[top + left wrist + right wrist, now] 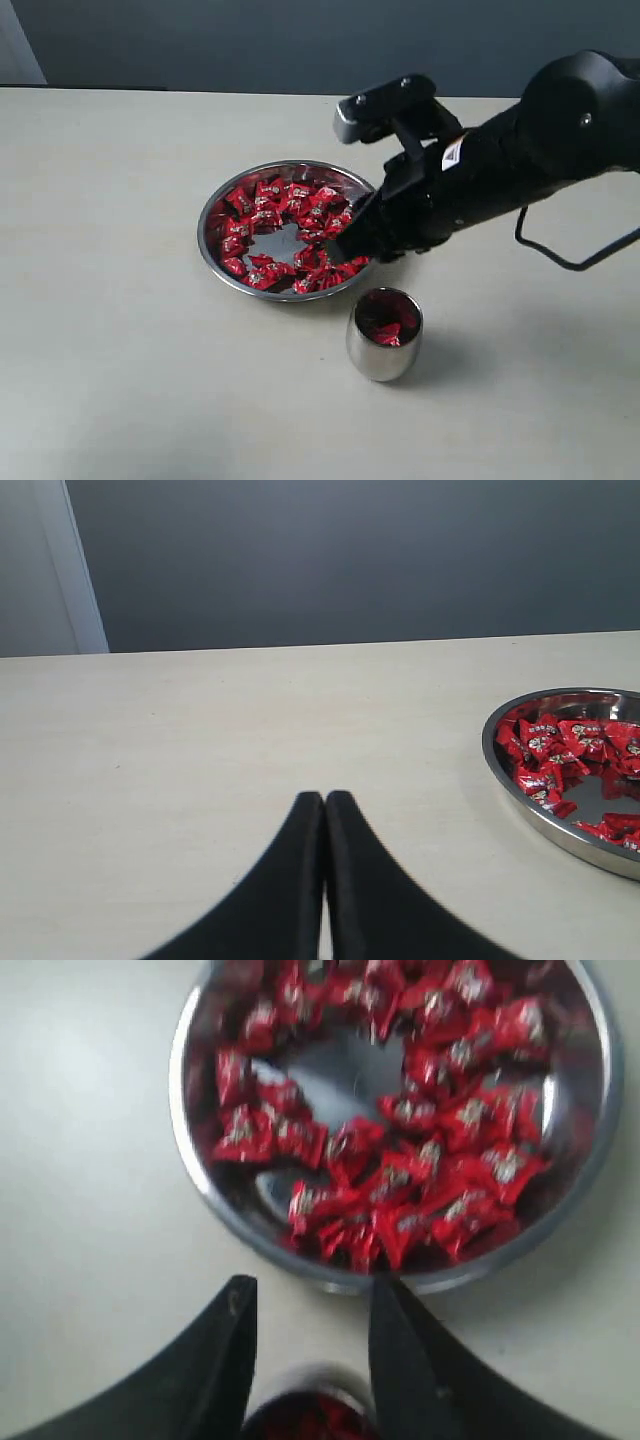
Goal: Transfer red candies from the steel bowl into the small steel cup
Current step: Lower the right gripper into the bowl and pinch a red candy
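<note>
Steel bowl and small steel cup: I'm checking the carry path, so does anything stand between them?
Nothing visible does. Only bare table separates the steel bowl from the small steel cup; the open right pincer hovers over the bowl's rim on that side.

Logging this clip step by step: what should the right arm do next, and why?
Probably lower the right gripper onto the candies in the bowl and close: its jaws stand open and empty at the bowl's rim, and the cup already holds some.

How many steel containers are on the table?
2: the steel bowl holding red candies, and the small steel cup beside it, nearer the camera, with candy inside.
</note>
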### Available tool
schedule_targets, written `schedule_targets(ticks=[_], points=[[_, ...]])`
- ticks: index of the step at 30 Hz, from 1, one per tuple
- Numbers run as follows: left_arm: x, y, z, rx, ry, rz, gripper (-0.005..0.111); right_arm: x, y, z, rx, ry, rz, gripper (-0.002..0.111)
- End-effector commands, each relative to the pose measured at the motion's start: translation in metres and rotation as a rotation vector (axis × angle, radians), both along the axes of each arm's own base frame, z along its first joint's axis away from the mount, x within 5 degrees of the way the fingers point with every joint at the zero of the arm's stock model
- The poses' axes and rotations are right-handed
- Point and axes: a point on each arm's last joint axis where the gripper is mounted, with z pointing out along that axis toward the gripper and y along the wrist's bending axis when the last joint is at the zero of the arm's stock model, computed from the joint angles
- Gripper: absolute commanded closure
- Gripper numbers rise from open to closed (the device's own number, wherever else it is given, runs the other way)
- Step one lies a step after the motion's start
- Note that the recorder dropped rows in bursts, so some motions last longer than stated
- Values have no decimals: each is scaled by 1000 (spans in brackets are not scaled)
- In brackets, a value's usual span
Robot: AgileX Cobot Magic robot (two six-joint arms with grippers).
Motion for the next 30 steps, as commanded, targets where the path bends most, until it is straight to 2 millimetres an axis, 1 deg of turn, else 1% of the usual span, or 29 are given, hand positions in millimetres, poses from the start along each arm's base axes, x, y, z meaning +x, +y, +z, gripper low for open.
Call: schedule_targets(ticks=[1,2,3,4,5,7,9,11,13,16,19,24,30], points=[[0,0,0,-4,-6,-6,106,23,13,17,66,-117,-21,71],[0,0,0,-4,-6,-6,106,33,21,16,59,-107,-10,71],[0,0,0,-4,-6,-6,106,38,25,12,51,-93,-7,71],[0,0,0,-4,-6,-6,106,48,34,6,31,-60,11,71],[0,0,0,-4,-6,-6,106,53,39,2,16,-41,29,71],[0,0,0,-4,-6,-6,106,66,56,-12,-3,56,88,66],[0,0,0,-4,-6,-6,106,74,68,-29,-14,137,132,62],[0,0,0,-4,-6,-6,106,80,74,-48,-32,191,140,61],[0,0,0,-4,-6,-6,106,85,78,-66,-44,227,135,61],[0,0,0,-4,-6,-6,106,87,81,-77,-43,252,126,61],[0,0,0,-4,-6,-6,106,90,85,-83,-23,264,127,61],[0,0,0,-4,-6,-6,106,96,90,-90,26,221,112,61],[0,0,0,-4,-6,-6,106,103,95,-105,18,231,107,61]])
